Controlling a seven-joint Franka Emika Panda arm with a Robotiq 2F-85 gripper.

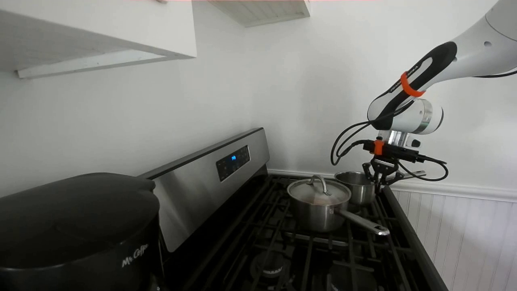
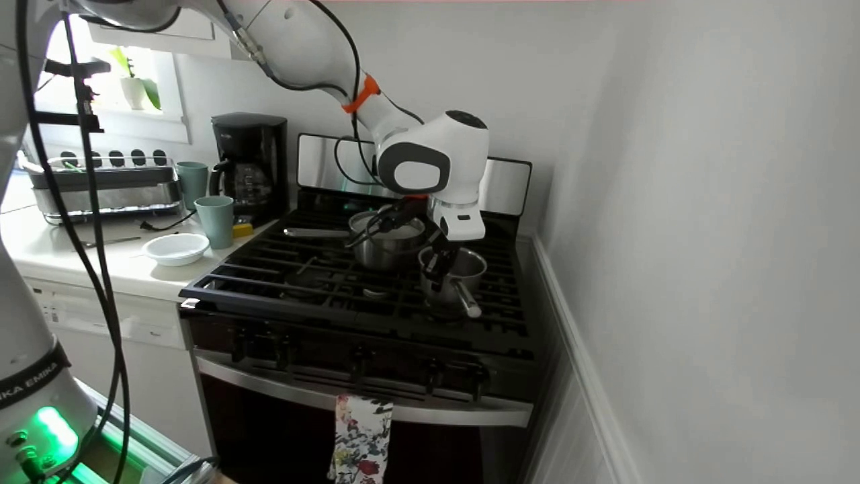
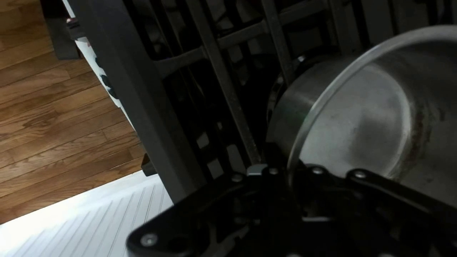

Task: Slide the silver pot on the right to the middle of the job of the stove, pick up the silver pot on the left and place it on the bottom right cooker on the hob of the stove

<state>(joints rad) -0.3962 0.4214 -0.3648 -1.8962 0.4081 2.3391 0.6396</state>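
Observation:
The open silver pot (image 1: 361, 195) is at the front right of the stove, and it also shows in an exterior view (image 2: 472, 265). Its handle (image 2: 467, 300) points to the stove's front. The lidded silver pot (image 1: 317, 216) sits on the grates near the middle, just behind and left of the open pot (image 2: 379, 255). My gripper (image 1: 378, 189) is at the open pot's rim. In the wrist view (image 3: 288, 166) its fingers are closed on the rim, one inside and one outside; the pot's interior (image 3: 357, 117) looks empty. I cannot tell whether the pot touches the grates.
The stove's front edge (image 2: 302, 323) and back panel (image 1: 198, 198) bound the hob. A wall (image 2: 645, 235) stands close on the right. The lidded pot's handle (image 1: 363, 223) reaches over the grates. A coffee maker (image 2: 250, 158), cups (image 2: 215, 218) and a bowl (image 2: 176, 249) stand on the left counter.

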